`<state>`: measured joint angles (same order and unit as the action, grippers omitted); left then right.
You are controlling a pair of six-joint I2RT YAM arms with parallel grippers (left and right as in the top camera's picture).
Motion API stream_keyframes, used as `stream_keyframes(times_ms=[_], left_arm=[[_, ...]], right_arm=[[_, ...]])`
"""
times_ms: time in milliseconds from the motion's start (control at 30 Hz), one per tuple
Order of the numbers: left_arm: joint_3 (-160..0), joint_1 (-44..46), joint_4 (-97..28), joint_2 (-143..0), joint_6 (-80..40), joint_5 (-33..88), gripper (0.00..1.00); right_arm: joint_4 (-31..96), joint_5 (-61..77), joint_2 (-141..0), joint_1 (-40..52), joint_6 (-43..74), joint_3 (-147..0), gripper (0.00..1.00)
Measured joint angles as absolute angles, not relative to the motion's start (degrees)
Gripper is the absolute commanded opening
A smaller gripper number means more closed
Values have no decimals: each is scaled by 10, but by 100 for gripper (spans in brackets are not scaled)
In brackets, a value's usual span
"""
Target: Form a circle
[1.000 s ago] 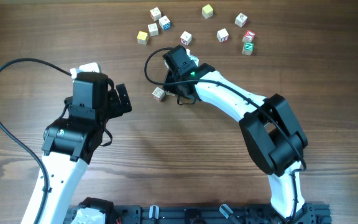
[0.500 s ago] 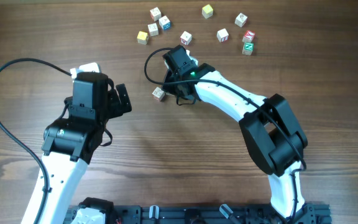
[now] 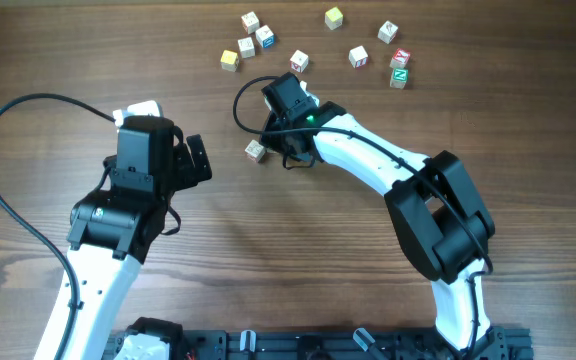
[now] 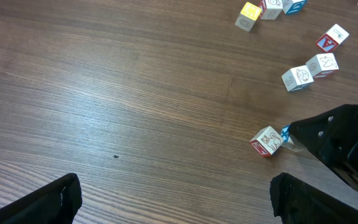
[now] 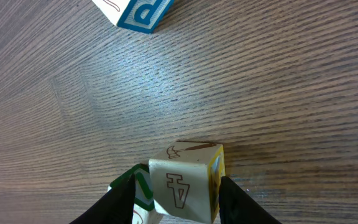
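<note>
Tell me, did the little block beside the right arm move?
No. The little block sits just where it was, at the same gap from the yellow block, which has not shifted either.

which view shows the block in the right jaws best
Right wrist: the block sits close up between the right gripper's jaws, brown letter readable. Overhead and left wrist: the gripper hides it.

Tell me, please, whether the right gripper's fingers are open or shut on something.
Shut on a cube: in the right wrist view, the right gripper has its fingers against either side of the white lettered cube.
</note>
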<state>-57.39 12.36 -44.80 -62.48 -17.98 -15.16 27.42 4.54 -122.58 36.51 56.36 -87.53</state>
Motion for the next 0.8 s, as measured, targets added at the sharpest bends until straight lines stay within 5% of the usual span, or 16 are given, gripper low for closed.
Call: stream_keyframes(times_ms=[500, 800], left_arm=[[-574, 124, -448, -625, -180, -152, 100], [-574, 124, -448, -625, -180, -152, 100]], right_arm=[[268, 52, -1226, 365, 564, -875, 45], [280, 61, -1226, 346, 566, -875, 67]])
